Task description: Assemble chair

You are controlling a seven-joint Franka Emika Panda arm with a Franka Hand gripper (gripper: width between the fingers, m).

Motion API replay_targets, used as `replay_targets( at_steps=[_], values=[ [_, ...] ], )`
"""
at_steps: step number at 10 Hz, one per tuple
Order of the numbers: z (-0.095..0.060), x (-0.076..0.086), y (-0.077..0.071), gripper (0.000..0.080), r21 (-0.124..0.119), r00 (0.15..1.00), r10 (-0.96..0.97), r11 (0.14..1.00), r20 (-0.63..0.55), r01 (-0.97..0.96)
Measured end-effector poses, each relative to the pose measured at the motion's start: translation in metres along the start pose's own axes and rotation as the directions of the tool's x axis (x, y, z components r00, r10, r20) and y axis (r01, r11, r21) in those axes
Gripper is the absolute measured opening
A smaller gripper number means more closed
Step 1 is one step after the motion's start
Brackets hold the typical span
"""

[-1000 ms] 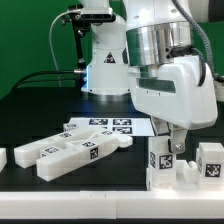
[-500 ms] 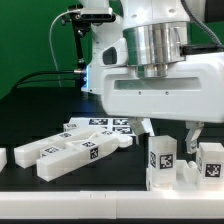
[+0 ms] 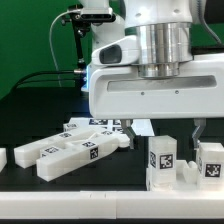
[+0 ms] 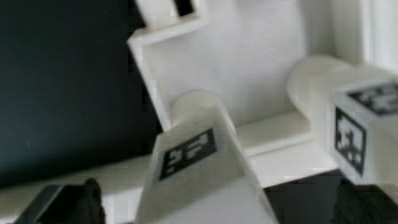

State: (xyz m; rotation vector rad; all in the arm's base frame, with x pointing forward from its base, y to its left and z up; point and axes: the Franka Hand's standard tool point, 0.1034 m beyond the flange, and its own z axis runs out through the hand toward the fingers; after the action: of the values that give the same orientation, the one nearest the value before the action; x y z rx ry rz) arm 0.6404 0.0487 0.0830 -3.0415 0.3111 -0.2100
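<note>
A white chair part (image 3: 165,166) stands at the exterior view's right with two upright posts, each with a black-and-white tag; the second post (image 3: 210,161) is at the frame edge. My gripper (image 3: 163,130) hangs just above it, open wide, one finger (image 3: 128,129) on each side of the nearer post. In the wrist view the tagged post (image 4: 196,150) lies between my two dark fingertips (image 4: 71,203), and my gripper (image 4: 205,205) does not touch it. The second tagged post (image 4: 365,125) stands beside it.
Several loose white chair parts (image 3: 70,151) lie at the exterior view's left on the black table. The marker board (image 3: 105,126) lies behind them. A small white piece (image 3: 3,157) sits at the left edge. The arm's base (image 3: 105,60) stands at the back.
My hand has turned about its vertical axis, from an angled stance to broadside. The fingers now stand far apart on either side of the nearer post. The chair parts have not moved.
</note>
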Motion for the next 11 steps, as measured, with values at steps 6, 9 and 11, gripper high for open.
replay_targets(
  at_steps=[6,9,11],
  values=[
    [-0.001,0.002,0.0,0.0282,-0.001,0.951,0.309,0.951,0.006,-0.309],
    [0.0,0.003,-0.003,0.0282,-0.016,0.693,0.721,0.693,0.015,-0.721],
    [0.004,0.001,-0.01,0.0282,-0.012,0.4,0.916,0.401,0.037,-0.916]
  ],
)
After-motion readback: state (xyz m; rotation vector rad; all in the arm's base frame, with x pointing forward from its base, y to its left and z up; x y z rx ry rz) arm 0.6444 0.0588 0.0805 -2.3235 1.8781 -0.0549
